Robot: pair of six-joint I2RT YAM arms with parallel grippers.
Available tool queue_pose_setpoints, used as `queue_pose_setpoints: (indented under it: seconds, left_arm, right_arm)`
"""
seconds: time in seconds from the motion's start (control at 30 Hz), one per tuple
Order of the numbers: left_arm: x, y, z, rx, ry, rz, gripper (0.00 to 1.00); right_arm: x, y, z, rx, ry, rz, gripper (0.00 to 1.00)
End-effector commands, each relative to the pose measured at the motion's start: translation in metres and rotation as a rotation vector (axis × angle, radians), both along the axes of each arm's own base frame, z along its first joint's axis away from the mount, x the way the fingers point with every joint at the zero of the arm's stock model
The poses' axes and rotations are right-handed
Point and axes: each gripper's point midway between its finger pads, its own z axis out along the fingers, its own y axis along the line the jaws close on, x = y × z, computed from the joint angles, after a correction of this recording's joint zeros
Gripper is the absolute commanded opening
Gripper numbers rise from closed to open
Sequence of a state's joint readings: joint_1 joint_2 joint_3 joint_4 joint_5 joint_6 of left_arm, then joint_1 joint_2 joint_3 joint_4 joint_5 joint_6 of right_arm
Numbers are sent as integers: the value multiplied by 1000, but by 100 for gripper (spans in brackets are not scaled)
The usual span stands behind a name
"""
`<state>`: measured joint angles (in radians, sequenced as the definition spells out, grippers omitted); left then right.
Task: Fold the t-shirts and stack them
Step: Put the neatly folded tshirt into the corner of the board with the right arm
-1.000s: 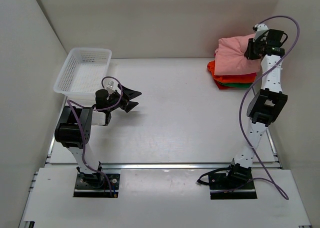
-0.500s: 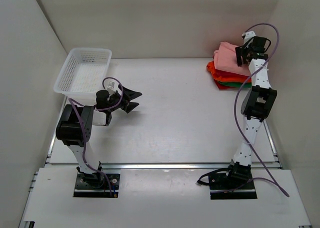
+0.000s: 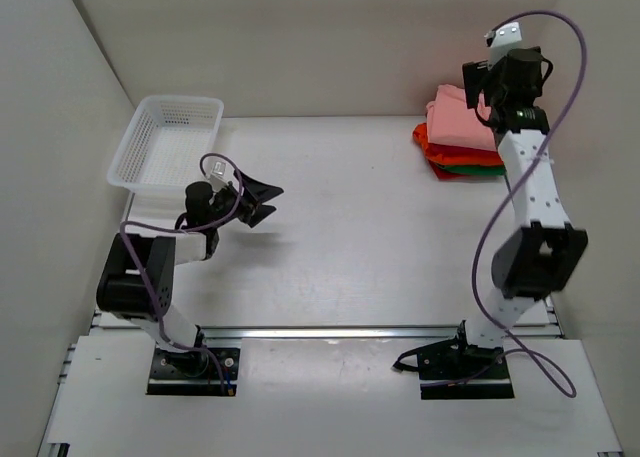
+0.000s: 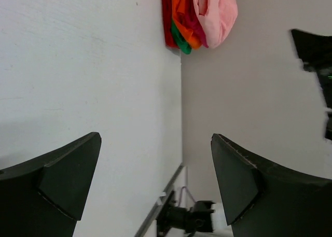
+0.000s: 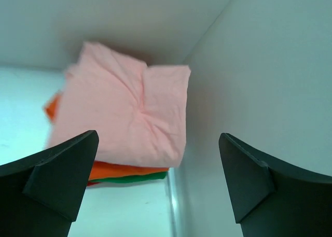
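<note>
Overhead, right tool wide apart and empty above the stacked t-shirts; left tool agape near the basket.

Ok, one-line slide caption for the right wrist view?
Right pincer open, clear of the salmon-pink t-shirt lying atop the orange and green folded shirts beside the wall.

White mesh basket upright, far-L corner of table, by wall.

Open table lies between the far-left basket and the t-shirts beside the right wall.
</note>
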<state>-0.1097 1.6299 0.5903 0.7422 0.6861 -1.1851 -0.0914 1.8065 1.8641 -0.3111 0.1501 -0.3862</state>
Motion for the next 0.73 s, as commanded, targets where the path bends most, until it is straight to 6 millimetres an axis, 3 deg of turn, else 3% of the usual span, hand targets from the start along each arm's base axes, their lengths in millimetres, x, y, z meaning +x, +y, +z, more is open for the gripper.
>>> queue_pose_setpoints:
  seconds: [0.0, 0.03, 0.07, 0.1, 0.13, 0.17, 0.23, 0.3, 0.4, 0.43, 0.53, 0.6, 0.67, 0.7]
  left_arm:
    - [-9, 5, 26, 150, -143, -26, 99]
    - [-16, 10, 9, 252, -114, -47, 99]
    - [-21, 13, 6, 324, -59, -68, 99]
    - [-7, 23, 23, 465, -162, -57, 98]
    - [-6, 40, 17, 646, -137, -60, 98]
    - [-23, 49, 3, 752, -41, -93, 98]
    - [-19, 88, 5, 1002, -11, -68, 98]
    - [-36, 127, -3, 1027, 132, -36, 99]
    - [-61, 143, -6, 999, 156, -67, 98]
    - [-66, 153, -3, 1061, 157, -46, 99]
    - [-84, 130, 8, 1159, 28, -130, 99]
    - [-100, 118, 8, 1086, -31, -182, 99]
    - [-112, 113, 8, 1051, -87, -220, 99]
    - [-108, 118, 7, 1074, -71, -174, 99]
  right_arm:
    - [-57, 28, 65, 120, -218, -26, 99]
    - [-64, 41, 41, 171, -158, -13, 100]
    - [-78, 48, 46, 197, -163, -6, 99]
    - [-88, 66, 26, 220, -103, 21, 99]
    - [-103, 81, 8, 249, -59, 27, 99]
    - [-109, 90, 1, 272, -43, 39, 100]
    - [-132, 127, -46, 351, 73, 124, 99]
    - [-155, 148, -70, 406, 130, 156, 99]
    - [-176, 168, -90, 407, 205, 195, 99]
    - [-183, 173, -98, 413, 234, 212, 99]
    - [-198, 177, -111, 414, 279, 219, 99]
    - [-205, 187, -116, 422, 284, 255, 99]
    - [-214, 190, -120, 415, 294, 266, 99]
    - [-218, 192, -124, 410, 300, 275, 99]
